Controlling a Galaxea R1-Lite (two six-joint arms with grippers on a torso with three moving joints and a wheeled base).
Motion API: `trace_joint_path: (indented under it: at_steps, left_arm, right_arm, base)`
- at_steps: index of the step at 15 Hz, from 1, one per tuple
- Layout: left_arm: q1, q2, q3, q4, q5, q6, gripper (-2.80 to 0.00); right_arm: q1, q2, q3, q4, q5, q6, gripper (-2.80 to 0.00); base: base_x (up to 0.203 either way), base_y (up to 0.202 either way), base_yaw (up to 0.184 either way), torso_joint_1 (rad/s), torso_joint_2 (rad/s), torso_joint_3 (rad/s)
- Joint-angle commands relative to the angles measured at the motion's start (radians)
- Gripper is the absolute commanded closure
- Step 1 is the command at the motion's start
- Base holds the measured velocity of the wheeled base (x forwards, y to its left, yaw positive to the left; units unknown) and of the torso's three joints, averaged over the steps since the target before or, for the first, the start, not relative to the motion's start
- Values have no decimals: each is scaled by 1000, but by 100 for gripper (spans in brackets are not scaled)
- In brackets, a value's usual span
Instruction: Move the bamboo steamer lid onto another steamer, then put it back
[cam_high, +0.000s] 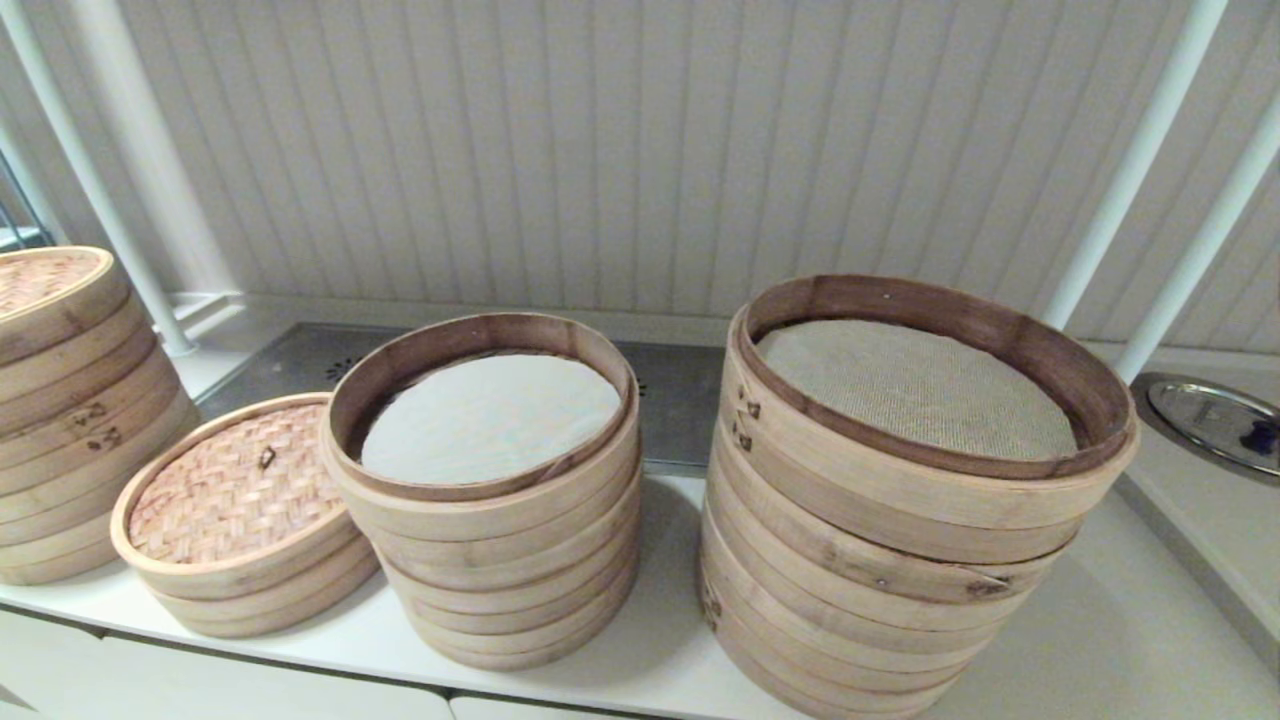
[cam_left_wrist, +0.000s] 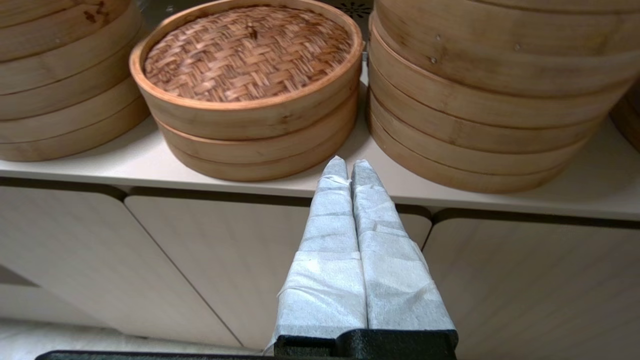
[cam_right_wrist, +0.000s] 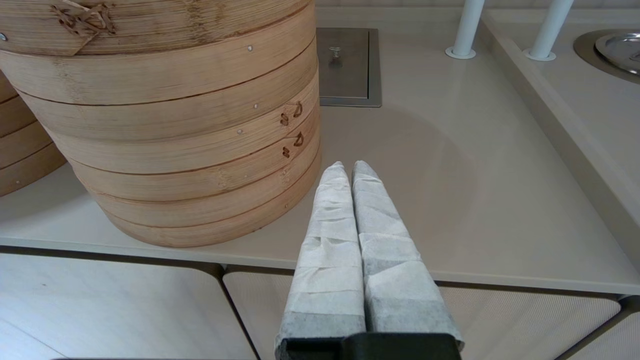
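The bamboo steamer lid (cam_high: 232, 492) (cam_left_wrist: 247, 52), woven reddish-brown with a pale rim and a small centre loop, rests on the low two-ring steamer (cam_high: 270, 590) at the counter's left. Just right of it stands the other steamer (cam_high: 490, 420) (cam_left_wrist: 480, 100), a medium stack with a dark inner rim and white liner. My left gripper (cam_left_wrist: 349, 165) is shut and empty, hovering in front of the counter edge between these two. My right gripper (cam_right_wrist: 346, 167) is shut and empty, over the counter's front edge beside the widest stack. Neither gripper shows in the head view.
A wider, taller stack (cam_high: 900, 480) (cam_right_wrist: 165, 125) with a beige mesh liner stands at the right. A tall lidded stack (cam_high: 60, 400) sits at the far left. White posts (cam_right_wrist: 467, 30), a metal hatch (cam_right_wrist: 347, 65) and a round steel lid (cam_high: 1215, 420) lie behind and right.
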Motion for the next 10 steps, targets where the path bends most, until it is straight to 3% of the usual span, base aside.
trace_joint_path:
  at_steps: [1, 6, 10]
  left_arm:
    - [-10, -97, 39, 3, -2, 1, 0]
    - [-13, -217, 120, 5, 12, 16, 0]
    - [-13, -217, 184, -93, 42, 53, 0]
  right_arm:
    - [0, 0, 2, -1, 0, 0, 0]
    - [0, 0, 2, -1, 0, 0, 0]
    - [0, 0, 2, -1, 0, 0, 0]
  base:
    - [0, 0, 0, 0, 0, 0]
    - [0, 0, 0, 0, 0, 0]
    - [0, 0, 0, 0, 0, 0]
